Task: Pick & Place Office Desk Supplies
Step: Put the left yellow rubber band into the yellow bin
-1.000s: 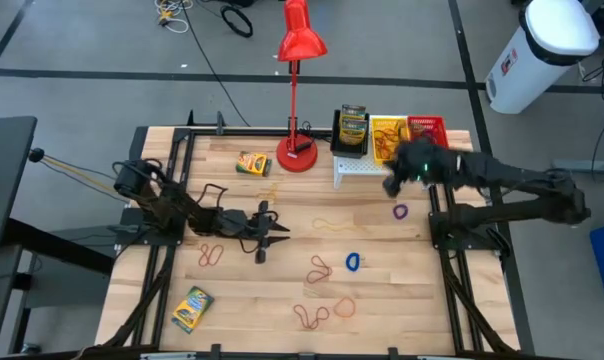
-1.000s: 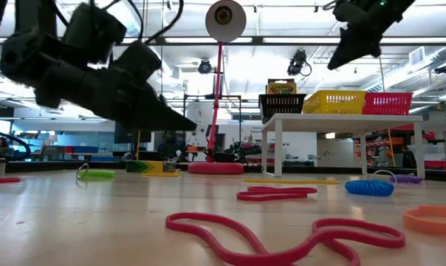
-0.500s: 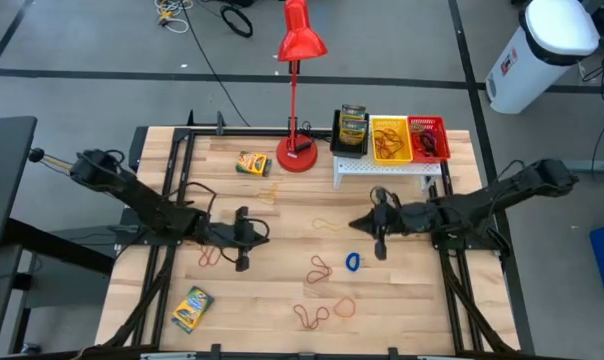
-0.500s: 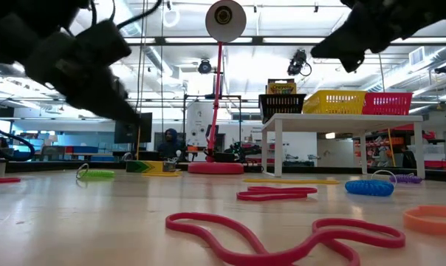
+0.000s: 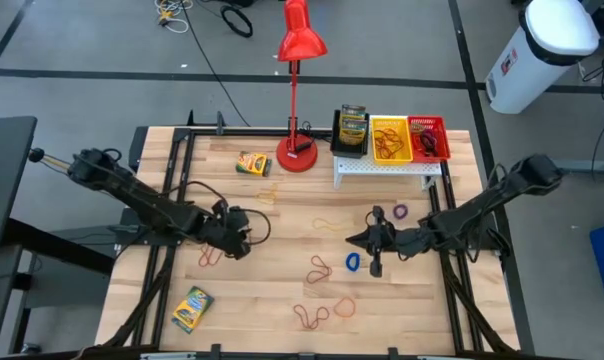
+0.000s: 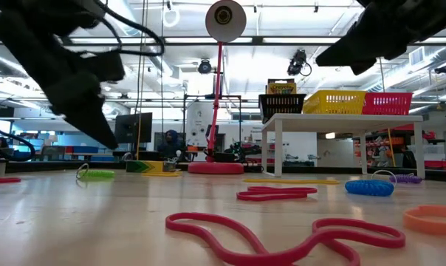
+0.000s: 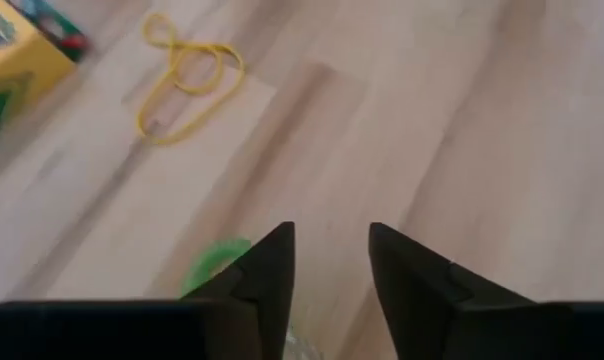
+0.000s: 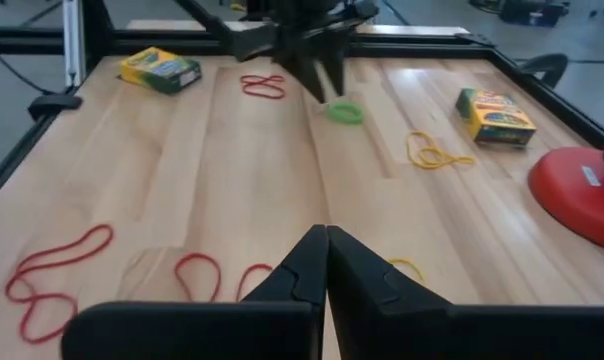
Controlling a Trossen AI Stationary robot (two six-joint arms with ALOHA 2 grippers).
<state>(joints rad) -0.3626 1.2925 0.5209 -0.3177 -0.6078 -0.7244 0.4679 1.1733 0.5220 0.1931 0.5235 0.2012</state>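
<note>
Both arms have swung since a sec ago. The right tool (image 5: 374,243), which was up by the yellow bin (image 5: 390,139) and red bin (image 5: 428,138) on the white shelf (image 5: 382,167), has come down over mid counter (image 5: 282,215) and now hangs well above it, just beside the blue band (image 5: 353,262). Its fingers (image 8: 317,262) are pressed together w/ nothing between them. Looks to me like a drop-off at the bins got done and it's back for the next loop, prob the blue one or the red band (image 5: 318,267) next to it.

The left tool (image 5: 234,232) has pulled back twd its own side, and its fingers (image 7: 272,272) stand apart, nothing gripped. A green band (image 8: 345,111) lies on the counter right at its tips; its own cam shows green (image 7: 214,262) just beside the left finger. I can't tell if it just let go or missed a pinch.

Still lots to clear:
- red band (image 5: 211,256) nr the left tool
- yellow band (image 7: 187,73) lying loose
- purple band (image 5: 399,211) by the shelf
- red/orange loops (image 5: 322,312) at the near edge
- crayon box (image 5: 252,163) by the red lamp (image 5: 299,60)
- another crayon box (image 5: 192,308) near the front

Black bin (image 5: 352,131) holds a box already; yellow and red bins hold bands. Early-to-mid job, I'd say
</note>
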